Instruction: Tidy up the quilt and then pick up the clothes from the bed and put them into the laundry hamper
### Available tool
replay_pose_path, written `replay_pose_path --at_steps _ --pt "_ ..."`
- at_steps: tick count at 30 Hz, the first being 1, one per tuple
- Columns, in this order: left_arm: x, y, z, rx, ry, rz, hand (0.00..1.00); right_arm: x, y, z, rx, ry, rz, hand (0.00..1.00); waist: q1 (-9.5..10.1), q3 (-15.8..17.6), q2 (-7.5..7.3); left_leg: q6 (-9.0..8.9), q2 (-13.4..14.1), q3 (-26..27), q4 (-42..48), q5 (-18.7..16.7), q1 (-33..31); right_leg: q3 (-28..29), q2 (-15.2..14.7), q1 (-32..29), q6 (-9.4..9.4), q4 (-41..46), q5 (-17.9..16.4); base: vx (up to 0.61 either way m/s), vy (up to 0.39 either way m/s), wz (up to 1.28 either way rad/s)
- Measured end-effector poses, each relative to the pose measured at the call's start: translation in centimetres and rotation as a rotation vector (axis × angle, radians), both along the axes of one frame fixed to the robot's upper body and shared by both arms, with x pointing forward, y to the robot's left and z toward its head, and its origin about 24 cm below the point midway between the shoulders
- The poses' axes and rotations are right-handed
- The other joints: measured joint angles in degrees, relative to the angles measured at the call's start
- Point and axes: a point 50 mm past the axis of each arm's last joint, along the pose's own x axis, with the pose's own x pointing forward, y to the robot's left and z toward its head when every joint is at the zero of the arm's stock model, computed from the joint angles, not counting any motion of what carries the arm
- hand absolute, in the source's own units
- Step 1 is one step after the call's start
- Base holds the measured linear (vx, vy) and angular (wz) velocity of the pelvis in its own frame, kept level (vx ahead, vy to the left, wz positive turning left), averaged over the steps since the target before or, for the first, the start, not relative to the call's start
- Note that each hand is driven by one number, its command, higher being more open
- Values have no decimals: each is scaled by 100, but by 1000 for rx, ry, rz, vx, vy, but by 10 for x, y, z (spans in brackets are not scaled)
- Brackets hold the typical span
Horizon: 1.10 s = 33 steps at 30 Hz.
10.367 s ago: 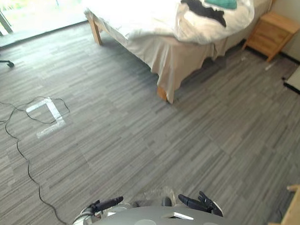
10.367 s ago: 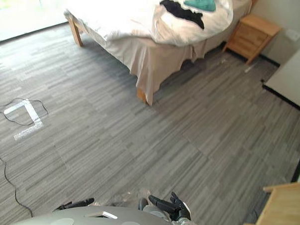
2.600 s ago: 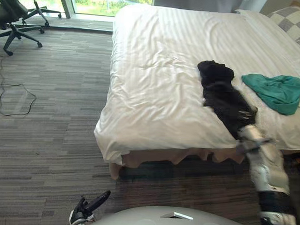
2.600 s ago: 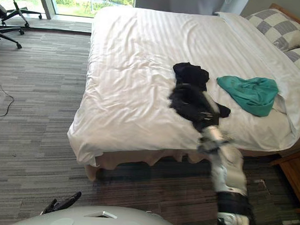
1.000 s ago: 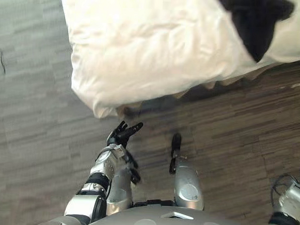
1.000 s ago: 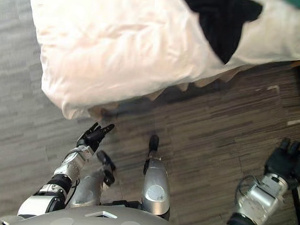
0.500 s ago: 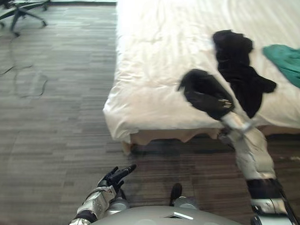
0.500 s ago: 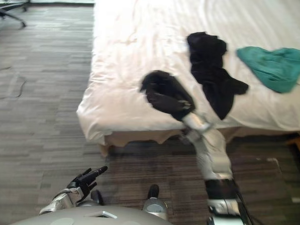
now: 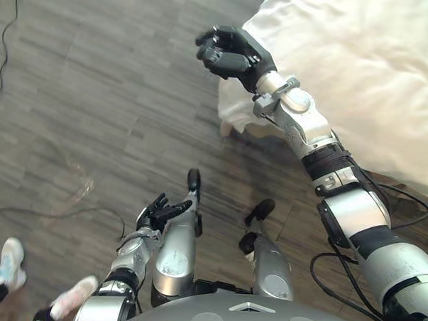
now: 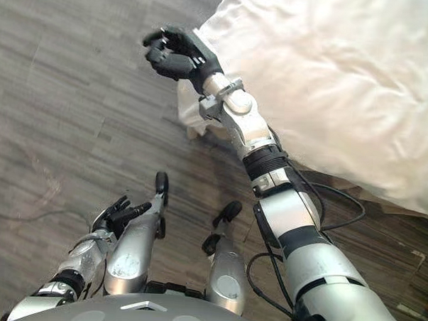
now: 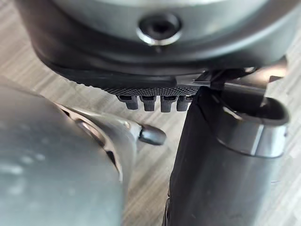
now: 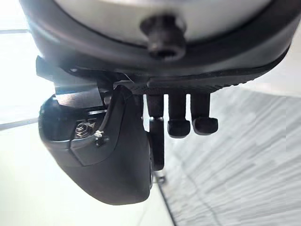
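Quilt [image 9: 360, 74] draped white across the upper right. Right hand [image 9: 233, 53] curled on nothing, now beyond the quilt's edge above the floor [image 9: 96, 91], no longer over it. Left hand [image 9: 162, 214] low, fingers loosely spread.

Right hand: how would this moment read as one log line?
right hand: curled, empty, raised beside quilt corner | left hand: open, low
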Motion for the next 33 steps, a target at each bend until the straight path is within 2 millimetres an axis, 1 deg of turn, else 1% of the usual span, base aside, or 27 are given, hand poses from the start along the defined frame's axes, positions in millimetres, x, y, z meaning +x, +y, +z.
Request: replay_pose_path --at_steps 1,3,5,6,7,9,11,12,13,14,15,16,17,18,19,20,21,22,23,24,25,27,28,30,31,32,33 --pt "7 -5 2 6 -6 -13 100 4 -7 -16 8 69 -58 0 6 51 85 16 -13 -69 24 11 -142 2 -27 -101 -1 2 1 -19 75 25" --pt "17 -13 6 3 -22 -21 100 7 -16 -36 28 156 -149 0 4 150 159 16 -24 -89 83 11 -265 19 -67 -214 0 15 2 -32 63 11" --pt "24 -21 9 2 -34 -12 100 -2 -19 -67 130 244 -194 0 -97 171 169 25 -61 -29 82 4 -297 121 -124 -307 24 27 17 -25 71 -13" --pt "26 -21 10 14 -39 -13 100 -5 -22 -75 164 269 -209 0 -102 171 170 29 -66 13 82 0 -297 165 -138 -334 42 29 28 -12 63 -30" --pt "31 -28 15 8 -76 7 100 -16 -34 -98 255 312 -241 0 -135 172 168 54 -74 150 74 -23 -297 283 -176 -387 60 61 37 -6 63 -33" --pt "34 -29 18 -10 -98 38 100 -30 -42 -123 342 349 -277 0 -280 172 167 77 -78 292 77 -46 -267 394 -229 -469 66 163 36 -6 74 -33" --pt "38 -34 22 -29 -118 43 100 -69 -74 -181 471 487 -435 0 -440 211 96 80 -98 592 76 -155 32 649 -300 -398 71 260 32 14 85 -53" --pt "39 -34 23 -31 -121 43 100 -84 -83 -197 504 532 -482 0 -491 234 54 63 -100 702 77 -198 171 711 -312 -326 72 261 32 63 72 -77" --pt "41 -33 25 -33 -124 41 100 -113 -98 -225 547 594 -560 0 -591 263 -46 38 -85 901 84 -300 470 867 -316 -170 75 264 29 82 45 -88" --pt "44 -31 28 -39 -127 42 100 -141 -114 -243 622 617 -631 100 -695 236 -131 2 -57 1114 93 -394 735 1006 -315 -48 76 265 28 71 30 -93" --pt "45 -31 29 -39 -131 41 100 -155 -123 -250 663 615 -670 100 -759 204 -190 -18 -42 1238 92 -436 858 1085 -314 -8 77 262 28 73 8 -104" --pt "47 -26 31 -32 -137 43 100 -180 -138 -258 727 596 -732 100 -914 85 -319 -77 9 1496 114 -555 1066 1304 -269 38 79 250 12 60 -2 -87" --pt "47 -24 32 -31 -135 45 100 -191 -144 -260 757 577 -753 100 -997 -12 -369 -120 43 1603 132 -620 1133 1393 -241 42 98 247 -13 134 -35 -99" --pt "48 -23 32 -28 -127 40 100 -213 -156 -263 799 545 -807 100 -1148 -228 -456 -211 120 1786 144 -703 1275 1531 -162 68 110 249 -63 159 -72 -85" --pt "46 -23 30 -34 -108 31 100 -233 -166 -266 831 525 -853 100 -1233 -464 -508 -221 207 1960 118 -688 1471 1673 -55 118 68 282 -100 175 -89 -80" --pt "44 -23 28 -40 -91 28 100 -241 -169 -267 846 519 -870 100 -1285 -591 -532 -256 260 2041 107 -699 1576 1722 13 148 35 311 -129 167 -107 -86" --pt "38 -24 23 -48 -51 23 100 -255 -172 -269 861 513 -895 100 -1321 -805 -549 -362 405 2261 87 -747 1864 1742 177 262 -8 352 -172 161 -138 -110" --pt "28 -22 16 -67 -2 39 100 -267 -172 -273 867 524 -919 100 -1324 -1013 -532 -487 627 2600 104 -824 2232 1374 367 354 -230 524 -321 153 -146 -118" --pt "22 -21 11 -79 22 58 100 -271 -169 -276 868 537 -925 100 -1364 -1128 -470 -522 741 2756 128 -848 2371 1042 367 356 -486 781 -545 166 -134 -128" --pt "6 -20 2 -92 72 73 100 -281 -161 -283 877 574 -933 100 -1407 -1342 -347 -659 938 3068 210 -940 2683 168 187 394 -722 1425 -872 215 -108 -132" --pt "-6 -18 -4 -89 99 81 100 -287 -152 -289 861 622 -926 100 -1412 -1512 -387 -791 1036 3405 343 -1025 3015 -59 213 417 -636 1799 -1027 222 -116 -148" --pt "-29 -21 -17 -91 173 76 100 -299 -140 -300 826 710 -906 100 -1466 -1695 -225 -826 1230 3930 684 -1052 3376 -90 344 446 -819 2079 -1229 176 -187 -145" --pt "-34 -29 -21 -96 198 55 100 -305 -137 -306 830 748 -916 100 -1484 -1700 -110 -826 1341 4120 1004 -1051 3534 151 474 548 -830 1949 -1236 137 -198 -127" --pt "-46 -36 -27 -105 237 54 100 -312 -132 -312 796 809 -908 100 -1539 -1702 -47 -815 1590 4155 1813 -1045 3639 574 662 684 -828 1832 -1242 119 -167 -124" --pt "-58 -36 -31 -108 272 74 100 -318 -125 -315 741 860 -874 100 -1570 -1691 -30 -676 1991 3807 2914 -996 3557 945 826 896 -835 1673 -1247 117 -124 -169" --pt "-68 -40 -35 -112 300 77 100 -322 -120 -317 692 893 -841 100 -1559 -1678 -19 -436 2210 3046 3978 -1298 3257 1357 986 1065 -854 1510 -1255 89 -35 -159" --pt "-70 -42 -36 -106 312 67 100 -322 -118 -317 665 902 -826 100 -1555 -1676 44 -265 2187 2532 4427 -1592 3003 1546 1071 1116 -874 1434 -1267 46 49 -168"
